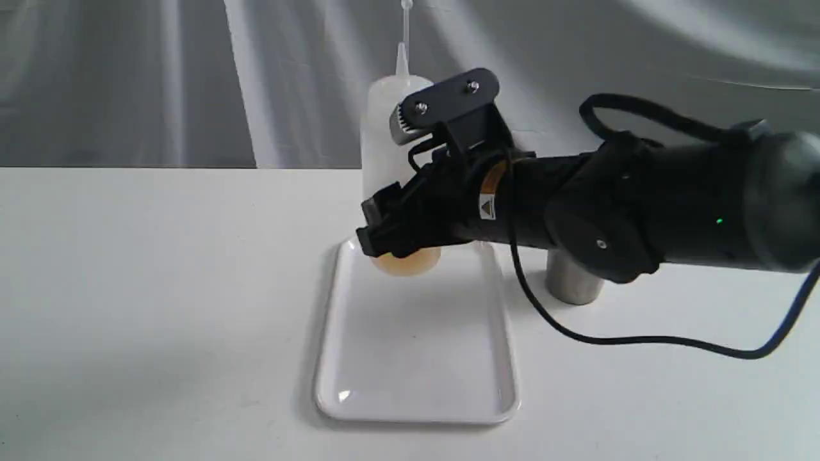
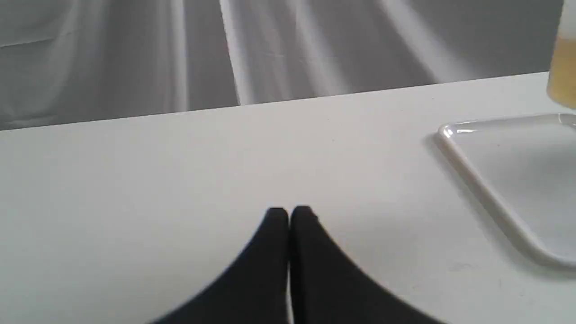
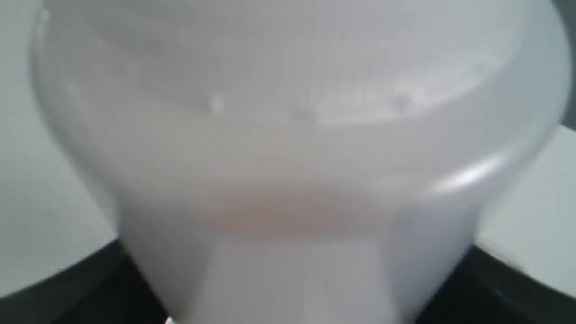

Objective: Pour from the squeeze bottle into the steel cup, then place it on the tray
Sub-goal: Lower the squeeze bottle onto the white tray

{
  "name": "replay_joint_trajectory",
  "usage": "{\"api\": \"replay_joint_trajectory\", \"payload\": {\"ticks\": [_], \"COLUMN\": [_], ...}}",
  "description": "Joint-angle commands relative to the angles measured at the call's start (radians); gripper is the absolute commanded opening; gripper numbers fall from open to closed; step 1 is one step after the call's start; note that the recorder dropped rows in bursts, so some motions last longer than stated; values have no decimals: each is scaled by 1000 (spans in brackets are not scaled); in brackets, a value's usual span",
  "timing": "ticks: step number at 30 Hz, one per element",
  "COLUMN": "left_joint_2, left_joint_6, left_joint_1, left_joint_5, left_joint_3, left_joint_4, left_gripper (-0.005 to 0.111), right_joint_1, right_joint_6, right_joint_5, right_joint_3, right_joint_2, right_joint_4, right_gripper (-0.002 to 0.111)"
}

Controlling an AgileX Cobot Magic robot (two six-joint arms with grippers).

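Squeeze bottle [image 1: 391, 128] stands upright in the right hand [image 1: 384, 234], which is clamped round its lower body, at the far end of the tray [image 1: 416, 346]; its base does not touch yet. Steel cup [image 1: 572, 285] stands on the counter [image 1: 160, 288] to the right. Pouring looks finished, I judge; only the lowering onto the tray and the release remain. Left hand [image 2: 289, 215] rests pressed together, idle.

Seemingly warning-triangle sticker [image 1: 487, 208], right arm [image 1: 640, 205]

The tray [image 1: 416, 358] lies on the worktop [image 1: 160, 288]; the squeeze bottle [image 1: 387, 147] is upright over its far end, and the steel cup [image 1: 572, 282] stands right of the tray.
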Motion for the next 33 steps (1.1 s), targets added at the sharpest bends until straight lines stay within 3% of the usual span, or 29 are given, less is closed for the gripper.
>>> {"api": "replay_joint_trajectory", "payload": {"ticks": [1, 33], "left_joint_2": [-3, -3], "left_joint_6": [-5, -1], "left_joint_1": [-6, -6], "left_joint_5": [-7, -7], "left_joint_3": [4, 4], "left_joint_4": [-1, -1], "left_gripper": [0, 0], "right_joint_1": [1, 1], "right_joint_6": [-42, -68], "right_joint_5": [-52, -157], "right_joint_3": [4, 84], "right_joint_2": [28, 144], "right_joint_4": [33, 111], "right_gripper": [16, 16]}}
